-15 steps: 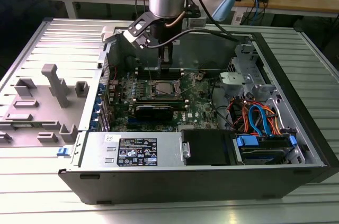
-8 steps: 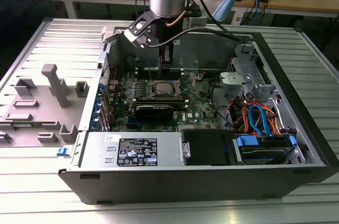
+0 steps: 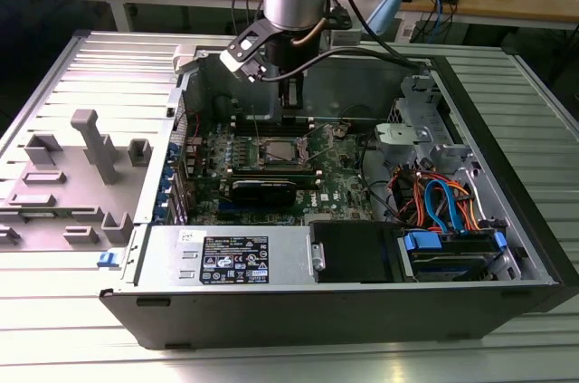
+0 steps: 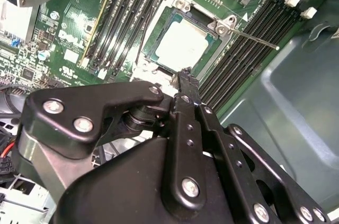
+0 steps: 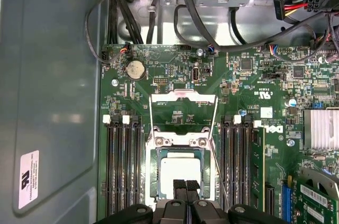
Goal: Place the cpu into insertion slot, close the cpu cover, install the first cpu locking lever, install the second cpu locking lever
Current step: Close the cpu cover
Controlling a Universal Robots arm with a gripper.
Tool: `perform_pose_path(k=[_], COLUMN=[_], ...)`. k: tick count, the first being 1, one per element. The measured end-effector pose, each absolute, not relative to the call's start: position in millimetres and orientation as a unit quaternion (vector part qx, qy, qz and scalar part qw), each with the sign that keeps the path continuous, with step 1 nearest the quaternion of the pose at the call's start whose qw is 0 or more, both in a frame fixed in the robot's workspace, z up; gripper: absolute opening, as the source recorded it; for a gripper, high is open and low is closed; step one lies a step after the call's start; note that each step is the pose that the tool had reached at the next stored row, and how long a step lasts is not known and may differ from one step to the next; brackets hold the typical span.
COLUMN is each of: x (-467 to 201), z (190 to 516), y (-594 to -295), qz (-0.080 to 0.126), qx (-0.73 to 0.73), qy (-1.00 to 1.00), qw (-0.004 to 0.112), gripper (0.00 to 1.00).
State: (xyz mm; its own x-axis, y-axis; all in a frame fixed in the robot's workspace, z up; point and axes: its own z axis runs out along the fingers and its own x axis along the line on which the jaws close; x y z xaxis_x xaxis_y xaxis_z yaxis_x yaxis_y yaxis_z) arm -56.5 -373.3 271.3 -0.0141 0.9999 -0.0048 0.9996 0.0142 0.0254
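Between the memory slots (image 5: 123, 171), the gripper (image 5: 186, 183), pressed together, hovers over the seated cpu (image 5: 180, 168), cpu cover (image 5: 184, 96) raised.

We see the cpu (image 5: 180, 175), a flat square with a dull silver top, lying level in the insertion slot (image 5: 153, 173). The cpu cover (image 5: 183, 96), a silvery cut-out frame, is swung open off the slot's edge. One thin locking lever (image 4: 254, 38) juts out unlatched beside the slot.
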Motion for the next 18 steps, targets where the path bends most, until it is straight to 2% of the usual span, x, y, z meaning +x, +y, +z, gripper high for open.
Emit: perform_pose_path(k=[18], x=[-49.2], z=[271.2], y=[-373.3], qz=[0.007], qx=[0.702], qy=[0.712], qw=[0.011], gripper=[0.11])
